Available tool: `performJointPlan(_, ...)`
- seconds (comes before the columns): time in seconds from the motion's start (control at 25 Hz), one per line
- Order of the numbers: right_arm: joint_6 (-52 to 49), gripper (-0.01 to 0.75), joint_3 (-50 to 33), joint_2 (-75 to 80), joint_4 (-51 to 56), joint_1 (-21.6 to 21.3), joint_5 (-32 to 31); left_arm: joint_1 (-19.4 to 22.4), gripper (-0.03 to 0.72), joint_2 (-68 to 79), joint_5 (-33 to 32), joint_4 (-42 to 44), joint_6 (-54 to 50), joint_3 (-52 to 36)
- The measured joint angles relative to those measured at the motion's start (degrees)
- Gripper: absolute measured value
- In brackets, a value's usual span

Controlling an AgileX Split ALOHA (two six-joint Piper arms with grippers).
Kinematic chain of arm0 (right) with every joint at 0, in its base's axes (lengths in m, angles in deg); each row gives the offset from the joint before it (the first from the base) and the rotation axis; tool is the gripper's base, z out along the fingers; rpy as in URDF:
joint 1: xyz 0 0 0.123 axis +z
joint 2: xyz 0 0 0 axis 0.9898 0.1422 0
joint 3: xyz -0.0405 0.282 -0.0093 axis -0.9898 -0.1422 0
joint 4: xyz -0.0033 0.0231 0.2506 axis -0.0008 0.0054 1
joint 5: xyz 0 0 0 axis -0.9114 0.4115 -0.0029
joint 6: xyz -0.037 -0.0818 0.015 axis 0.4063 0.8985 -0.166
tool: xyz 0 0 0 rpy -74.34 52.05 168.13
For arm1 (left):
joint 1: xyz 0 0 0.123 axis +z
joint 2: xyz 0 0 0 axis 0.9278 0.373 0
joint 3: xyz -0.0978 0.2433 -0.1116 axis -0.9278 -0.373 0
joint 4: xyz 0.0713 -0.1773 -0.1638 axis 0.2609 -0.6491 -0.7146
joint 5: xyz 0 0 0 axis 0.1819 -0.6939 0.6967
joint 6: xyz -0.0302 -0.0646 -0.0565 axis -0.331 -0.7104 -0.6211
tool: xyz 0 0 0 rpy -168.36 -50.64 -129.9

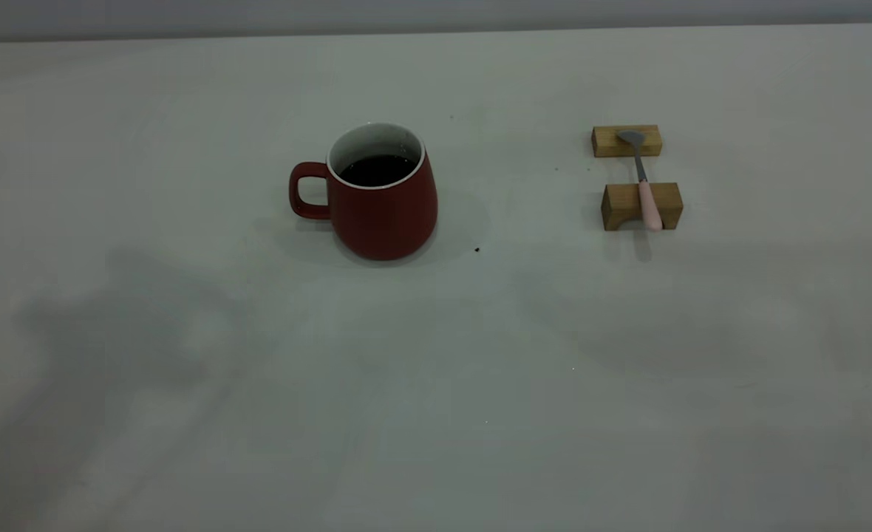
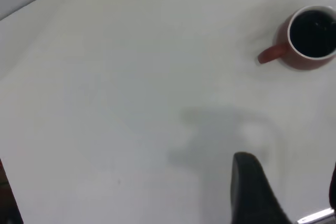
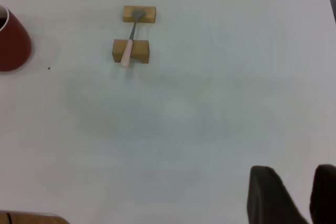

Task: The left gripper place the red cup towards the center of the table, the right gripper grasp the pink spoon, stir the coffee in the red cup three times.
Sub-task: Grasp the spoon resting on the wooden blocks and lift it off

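Observation:
The red cup [image 1: 384, 199] stands upright left of the table's [image 1: 436, 384] middle, handle pointing left, with dark coffee [image 1: 377, 170] inside. The pink spoon [image 1: 644, 185] lies across two wooden blocks at the right, bowl on the far block, pink handle over the near one. Neither gripper shows in the exterior view. In the left wrist view the left gripper [image 2: 289, 167] hovers high over bare table, open and empty, far from the cup [image 2: 310, 38]. The right gripper [image 3: 296, 174] is open and empty, well away from the spoon [image 3: 129, 45].
Two tan wooden blocks, the far one [image 1: 626, 140] and the near one [image 1: 641, 206], hold the spoon off the table. Arm shadows fall on the front left and front right of the table. The table's edge [image 2: 31, 3] appears in the left wrist view.

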Motion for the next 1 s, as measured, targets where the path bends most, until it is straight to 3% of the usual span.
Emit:
performJointPlan(0.16,0.00,0.238,0.00,0.00,0.00,0.00,0.00,1.98,0.428,-15.62,0.00,-1.03,-3.32,-14.39)
performJointPlan(0.52,0.00,0.238,0.00,0.00,0.00,0.00,0.00,20.05,0.426,-49.54,0.98,-6.25,-4.34,-43.81)
performJointPlan(0.76,0.00,0.238,0.00,0.00,0.00,0.00,0.00,25.87,0.426,-64.24,1.65,-7.04,-4.34,-52.05)
performJointPlan(1.0,0.00,0.238,0.00,0.00,0.00,0.00,0.00,26.41,0.426,-71.24,1.72,-7.36,-4.29,-54.68)
